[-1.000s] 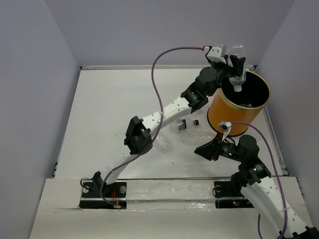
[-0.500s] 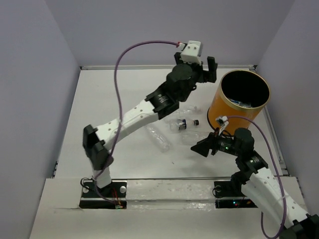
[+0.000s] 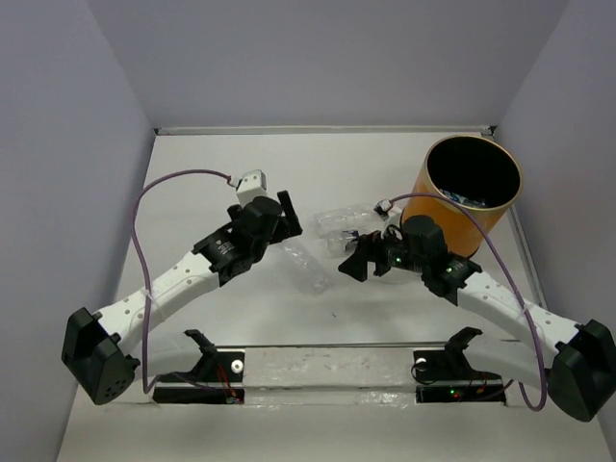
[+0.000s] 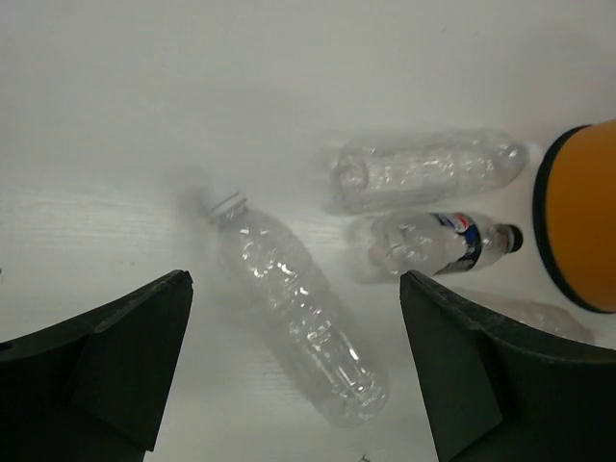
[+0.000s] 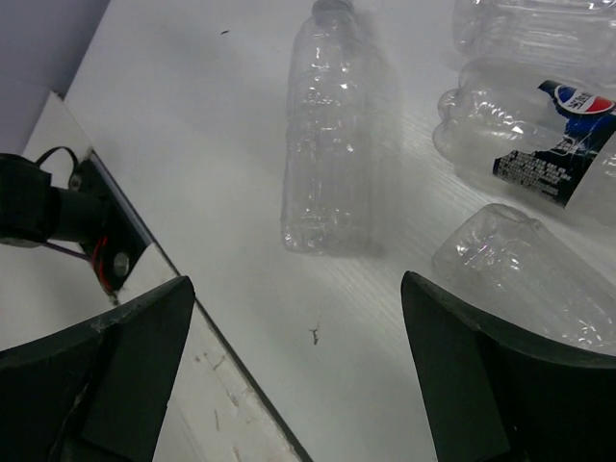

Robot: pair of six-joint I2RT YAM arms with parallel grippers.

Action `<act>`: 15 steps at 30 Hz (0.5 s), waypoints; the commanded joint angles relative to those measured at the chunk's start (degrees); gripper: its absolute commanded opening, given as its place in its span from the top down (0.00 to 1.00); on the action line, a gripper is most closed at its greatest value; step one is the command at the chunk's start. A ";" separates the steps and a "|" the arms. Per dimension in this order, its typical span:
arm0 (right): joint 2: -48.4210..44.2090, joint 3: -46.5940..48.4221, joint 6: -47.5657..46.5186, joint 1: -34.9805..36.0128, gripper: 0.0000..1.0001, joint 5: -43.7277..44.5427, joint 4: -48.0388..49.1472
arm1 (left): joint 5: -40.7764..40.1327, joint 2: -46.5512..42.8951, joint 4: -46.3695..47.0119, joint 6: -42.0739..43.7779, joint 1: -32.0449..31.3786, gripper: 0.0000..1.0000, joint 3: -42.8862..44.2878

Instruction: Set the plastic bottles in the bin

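Currently both grippers empty, jaws wide apart. Left gripper [image 4: 294, 287] hangs over uncapped bottle [image 4: 294, 308], fingers either side, likely lining up next pick. Right gripper [image 5: 295, 284] raised beside cluster, facing near edge. Bin [image 3: 430, 214] upright toward far-right corner, mouth up for drops. Four plastic bottles lie flat in middle of desk [image 3: 212, 183], just left of bin. Only top view shows bin interior, blue-white scrap inside. Left wrist view shows labelled bottle [image 4: 438, 241] with dark cap. Right wrist view shows fourth bottle [image 5: 525, 269] nearest that gripper.
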 commanded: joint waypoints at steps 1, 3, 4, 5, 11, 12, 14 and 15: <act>2.27 5.11 -6.95 0.81 0.03 12.98 -6.73 | 9.13 -3.25 -5.68 -9.89 1.75 0.01 -5.58; 2.45 6.16 -7.92 0.81 0.00 15.53 -8.84 | 11.79 -2.37 -5.59 -10.86 2.37 0.01 -7.86; 2.36 6.43 -8.19 0.81 0.00 15.88 -10.24 | 12.93 -2.02 -5.33 -11.30 2.37 0.01 -8.48; 2.36 7.21 -8.80 0.81 0.00 16.58 -11.13 | 13.29 -1.23 -4.72 -12.35 2.46 0.01 -9.18; 5.69 10.38 -8.80 0.81 0.00 20.89 -17.45 | 16.11 2.01 2.49 -15.08 2.72 0.01 -13.41; 6.05 10.82 -8.72 0.81 0.00 22.12 -18.07 | 16.19 2.98 3.71 -15.34 2.72 0.01 -13.67; 6.05 10.83 -8.72 0.81 0.00 24.84 -19.13 | 16.11 5.17 5.56 -15.78 2.90 0.01 -14.02; 5.96 10.91 -8.80 0.81 0.00 25.20 -19.39 | 16.11 5.80 6.61 -16.05 2.90 0.01 -14.29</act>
